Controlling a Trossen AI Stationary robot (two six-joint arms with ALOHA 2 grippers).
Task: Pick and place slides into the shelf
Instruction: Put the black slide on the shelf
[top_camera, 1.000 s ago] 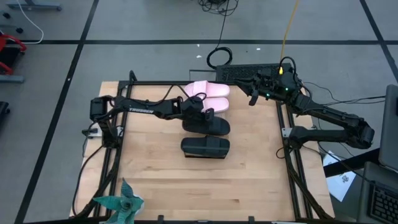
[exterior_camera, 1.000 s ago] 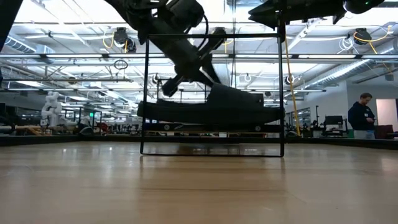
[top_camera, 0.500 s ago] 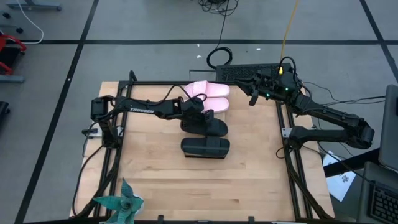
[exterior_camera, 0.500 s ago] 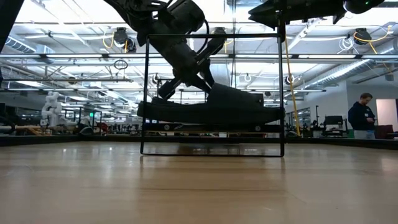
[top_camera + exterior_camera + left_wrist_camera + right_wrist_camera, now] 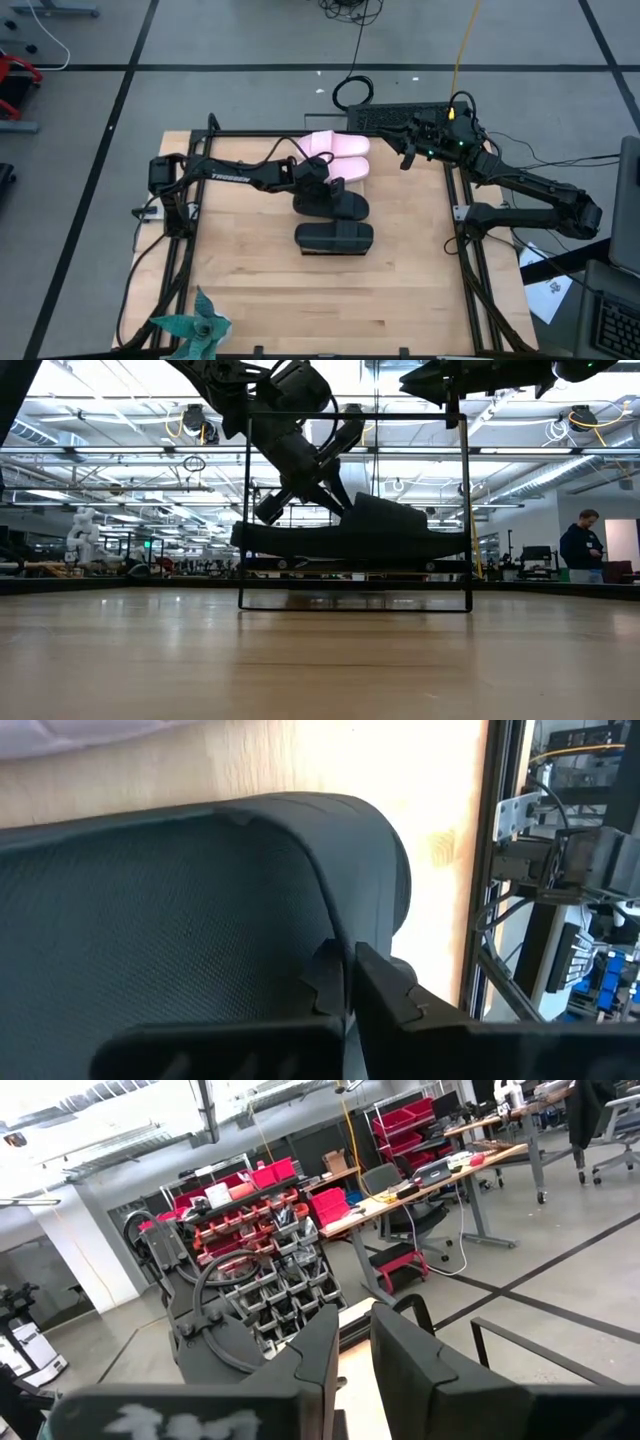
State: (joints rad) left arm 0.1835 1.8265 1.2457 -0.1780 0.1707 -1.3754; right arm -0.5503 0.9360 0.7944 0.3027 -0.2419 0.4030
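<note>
Two pale pink slides (image 5: 336,154) lie side by side at the table's far edge. Just near of them, my left gripper (image 5: 326,187) is shut on one black slide (image 5: 335,205). The other black slide (image 5: 335,238) lies nearer still, toward the table's middle. In the low view the shelf's thin dark frame (image 5: 354,415) stands around a black slide (image 5: 350,540), and my left gripper (image 5: 276,510) reaches down behind it. I cannot pick out the shelf's board in the high view. My right gripper (image 5: 406,154) waits slightly open above the far right corner. My left gripper (image 5: 347,985) pinches the black slide's side rim (image 5: 335,935) close to its rounded end (image 5: 385,860). One finger (image 5: 325,982) is on the footbed side and the other finger (image 5: 390,992) is outside the sole. It comes slanting down from the table's left.
A dark frame (image 5: 465,215) runs along the table's left and right edges. A teal paper-like object (image 5: 195,325) sits at the near left corner. A keyboard (image 5: 385,118) and cables lie beyond the far edge. A person (image 5: 582,545) stands far off in the room.
My left gripper, still shut on its black slide, has moved a little toward the near edge. The near black slide has slid slightly toward the table's right. In the low view the shelf frame and the slide within it have shifted the same way.
</note>
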